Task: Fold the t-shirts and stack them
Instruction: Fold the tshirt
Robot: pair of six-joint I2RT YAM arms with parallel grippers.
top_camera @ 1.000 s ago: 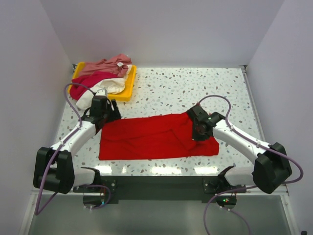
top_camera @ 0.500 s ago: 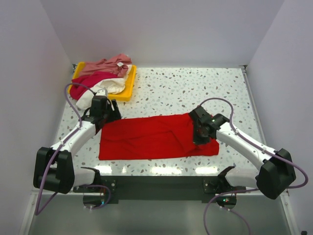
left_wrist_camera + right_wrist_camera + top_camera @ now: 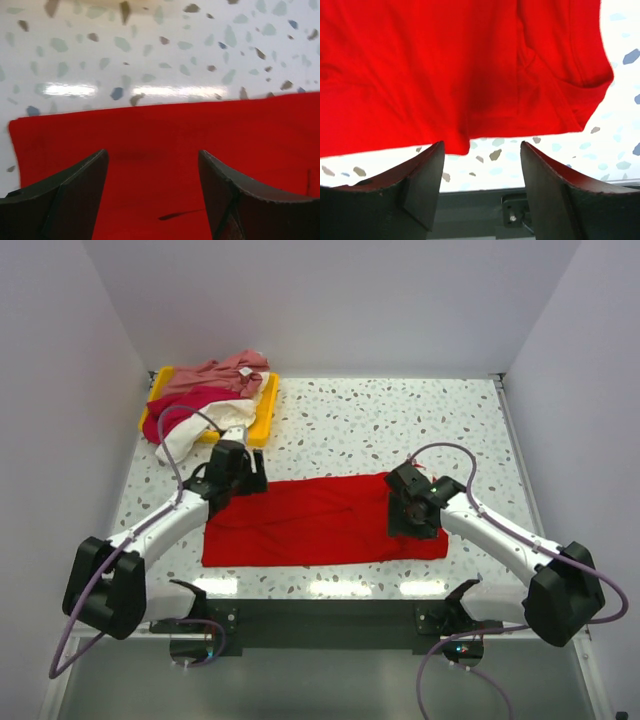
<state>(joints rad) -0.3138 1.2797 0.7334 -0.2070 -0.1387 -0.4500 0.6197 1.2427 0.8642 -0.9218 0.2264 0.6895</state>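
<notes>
1. Starting nearest, at the front edge of the speckled table point(image 3: 400, 420): two arm bases side by side, each arm bent at the elbow and angled forward and inward.
2. Just beyond them, spread flat as a long folded band across the near middle of the table: the bright red t-shirt point(image 3: 320, 522).
3. Poised low at that shirt's far-left corner: the left gripper point(image 3: 252, 480), wrist pitched down. Seen from its wrist camera, jaws spread wide, with red cloth below and between them and nothing pinched.
4. Set over the shirt's right end: the right gripper point(image 3: 408, 522), forearm reaching in from the right, fingers turned back toward the near edge. Seen from its wrist camera, jaws parted and empty, with the shirt's hem just past the fingertips and bare table under them.
5. Farthest off, in the far-left corner: the yellow tray point(image 3: 262, 425) under a loose heap — dusty pink t-shirt point(image 3: 215, 375) at the back, crimson-magenta t-shirt point(image 3: 185, 405) in front of it, cream-white t-shirt point(image 3: 215, 420) spilling over the tray's near-left edge onto the table.
</notes>
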